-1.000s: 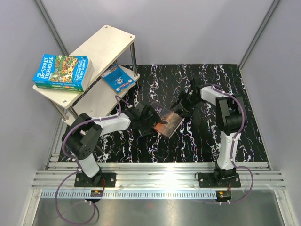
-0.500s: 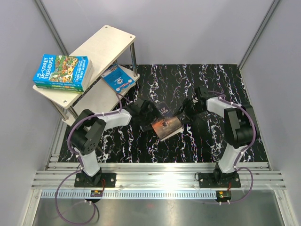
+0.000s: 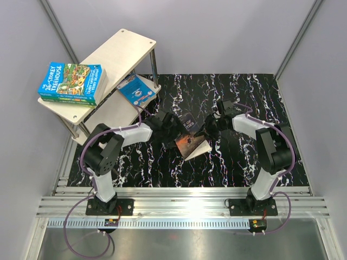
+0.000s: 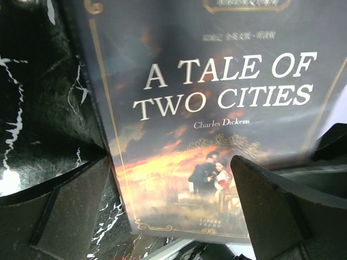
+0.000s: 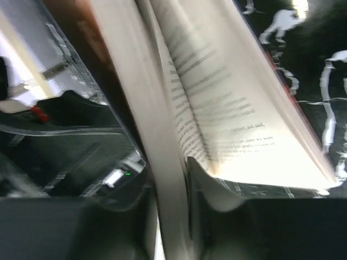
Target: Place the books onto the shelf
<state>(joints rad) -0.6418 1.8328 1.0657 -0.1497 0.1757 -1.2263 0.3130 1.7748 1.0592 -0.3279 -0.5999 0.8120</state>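
A dark book (image 3: 191,142), "A Tale of Two Cities" (image 4: 217,108), stands tilted up off the black marbled mat at the centre. My right gripper (image 3: 209,130) is shut on a slab of its pages (image 5: 172,216) from the right, and the other pages (image 5: 233,108) fan open beside it. At the book's left edge my left gripper (image 3: 172,129) stands wide open, its fingers either side of the lower cover (image 4: 173,200). The pale wood shelf (image 3: 122,51) stands at the back left. A stack of green and blue Treehouse books (image 3: 70,82) lies on its upper board, and a blue book (image 3: 136,90) on the lower board.
The black marbled mat (image 3: 244,162) covers the table between grey walls. Aluminium rails (image 3: 184,203) run along the near edge by the arm bases. The shelf's thin metal legs (image 3: 154,70) stand at the mat's back left corner.
My right gripper has closed on the dark book's pages. The book has slid a little left and tipped up steeper. The left gripper has stayed open and edged in against the book.
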